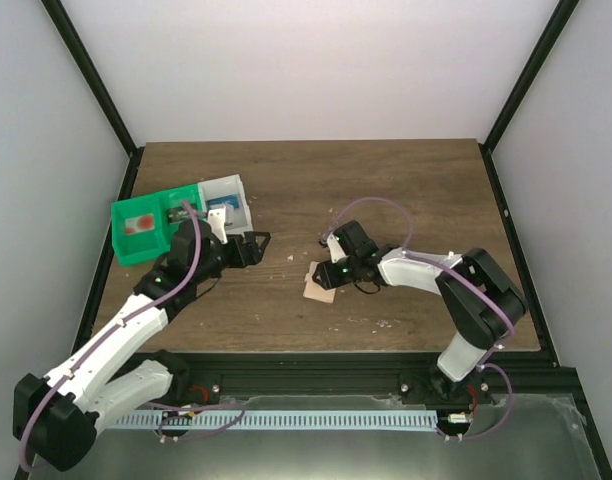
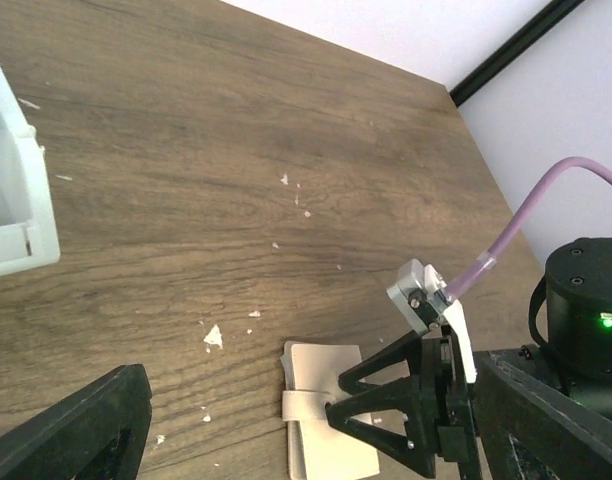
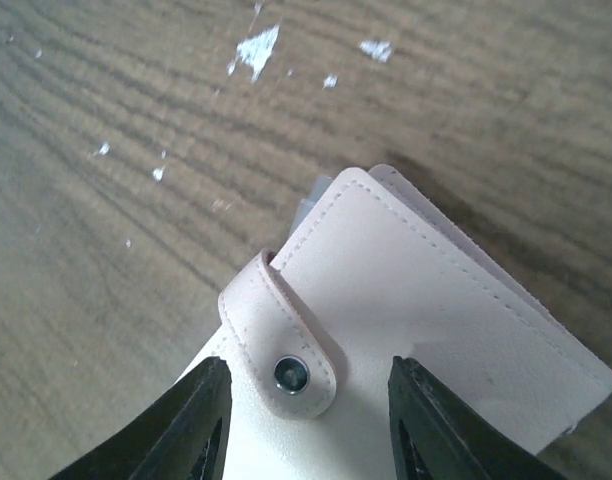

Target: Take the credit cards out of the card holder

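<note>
I read right gripper (image 3: pixel 306 412) spread, fingers either side of snap tab (image 3: pixel 288 350) on card holder (image 3: pixel 441 330) directly below. Left gripper (image 1: pixel 257 248) spread, empty, holder ahead of it.

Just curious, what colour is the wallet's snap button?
The snap is silvery, dark-centred, on the beige card holder; best in right wrist view.

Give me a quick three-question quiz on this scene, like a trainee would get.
1. True or false: the snap tab of the card holder lies folded over its front.
2. The right gripper is: A. straddling that tab; B. clamped on a loose card; C. parked far from the holder.
3. Fill in: the left gripper is ____ and holds nothing.
Key: 1 true; 2 A; 3 open.
</note>
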